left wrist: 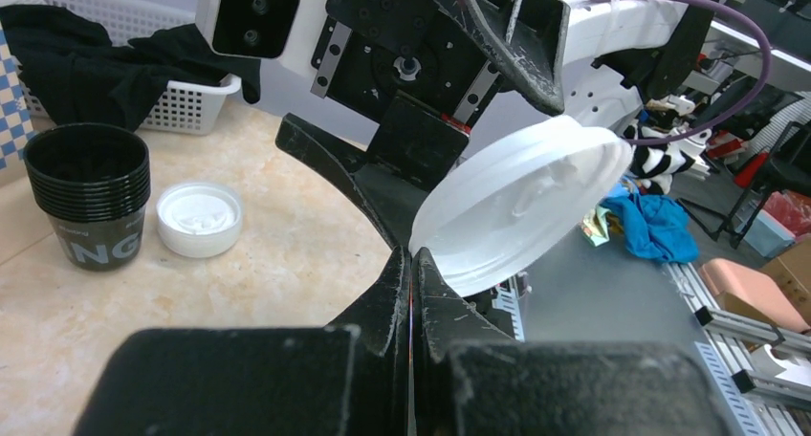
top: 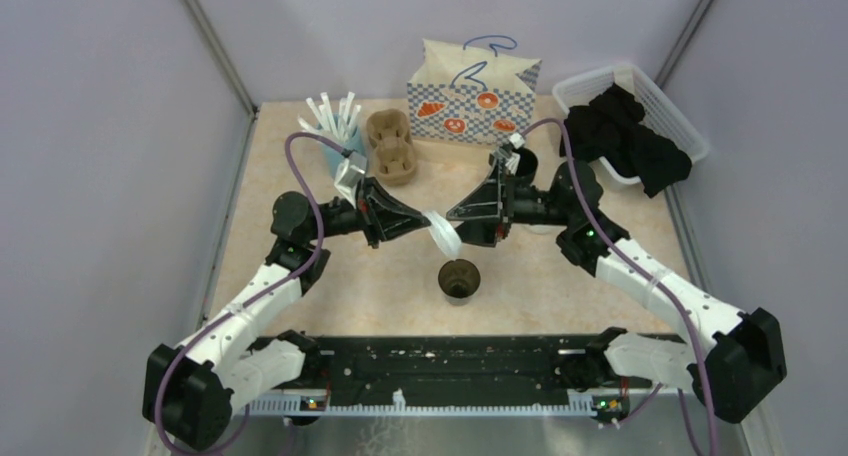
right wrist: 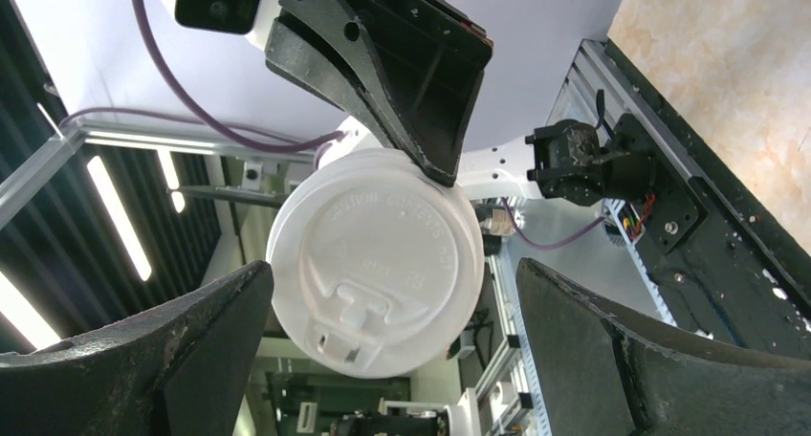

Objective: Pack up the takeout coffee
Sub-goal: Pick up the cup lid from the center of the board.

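1. The left gripper [left wrist: 411, 264] is clamped on the rim of a round white plastic sip lid [left wrist: 521, 216], which it holds in the air.
2. The right gripper [right wrist: 397, 283] is spread wide, its fingers flanking that lid.
3. A small, lidless black paper cup [top: 459, 279] stands on the beige table [top: 330, 276] just below the lid.

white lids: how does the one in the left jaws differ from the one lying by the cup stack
The held lid is pinched at its rim by the shut left jaws; the table lid is ungripped. The held lid hangs tilted in the air; the table lid lies flat beside the cup stack. Both are round and white.
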`<state>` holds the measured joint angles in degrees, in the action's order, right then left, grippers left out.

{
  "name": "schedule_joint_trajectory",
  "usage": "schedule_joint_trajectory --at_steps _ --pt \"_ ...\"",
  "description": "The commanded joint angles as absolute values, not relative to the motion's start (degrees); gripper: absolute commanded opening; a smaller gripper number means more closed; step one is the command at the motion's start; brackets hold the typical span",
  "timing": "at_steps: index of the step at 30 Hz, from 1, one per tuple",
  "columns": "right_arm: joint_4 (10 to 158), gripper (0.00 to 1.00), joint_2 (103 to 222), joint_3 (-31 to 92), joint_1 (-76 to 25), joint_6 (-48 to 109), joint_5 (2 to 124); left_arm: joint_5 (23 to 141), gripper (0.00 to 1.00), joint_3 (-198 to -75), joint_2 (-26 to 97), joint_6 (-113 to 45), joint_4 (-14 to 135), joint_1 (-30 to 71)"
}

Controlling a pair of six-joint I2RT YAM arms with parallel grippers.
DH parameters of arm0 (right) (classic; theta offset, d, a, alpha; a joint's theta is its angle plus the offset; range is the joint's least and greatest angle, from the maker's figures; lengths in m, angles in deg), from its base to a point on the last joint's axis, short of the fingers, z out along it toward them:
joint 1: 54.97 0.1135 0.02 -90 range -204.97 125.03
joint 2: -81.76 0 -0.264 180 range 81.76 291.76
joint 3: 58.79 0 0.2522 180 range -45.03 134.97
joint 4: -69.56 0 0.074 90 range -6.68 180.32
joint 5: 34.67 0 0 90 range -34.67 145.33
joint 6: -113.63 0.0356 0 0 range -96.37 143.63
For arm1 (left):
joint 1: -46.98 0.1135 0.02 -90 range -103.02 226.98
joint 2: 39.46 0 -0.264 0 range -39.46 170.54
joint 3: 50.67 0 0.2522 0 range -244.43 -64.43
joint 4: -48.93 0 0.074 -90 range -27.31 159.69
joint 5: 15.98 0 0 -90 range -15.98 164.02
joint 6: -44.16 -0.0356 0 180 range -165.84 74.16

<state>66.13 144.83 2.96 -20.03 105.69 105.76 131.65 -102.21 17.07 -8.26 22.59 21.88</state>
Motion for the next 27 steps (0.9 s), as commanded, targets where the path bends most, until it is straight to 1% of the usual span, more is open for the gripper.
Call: schedule_joint_trajectory --at_steps 1,27 --pt "66.53 0.99 145.06 4.27 -20.19 104.43 106.08 133.44 0.0 -102.66 17.38 -9.27 17.25 21.76" --pt "59.0 0.99 145.74 3.52 -18.79 108.09 107.09 132.09 0.0 -102.51 17.74 -10.17 18.54 21.77"
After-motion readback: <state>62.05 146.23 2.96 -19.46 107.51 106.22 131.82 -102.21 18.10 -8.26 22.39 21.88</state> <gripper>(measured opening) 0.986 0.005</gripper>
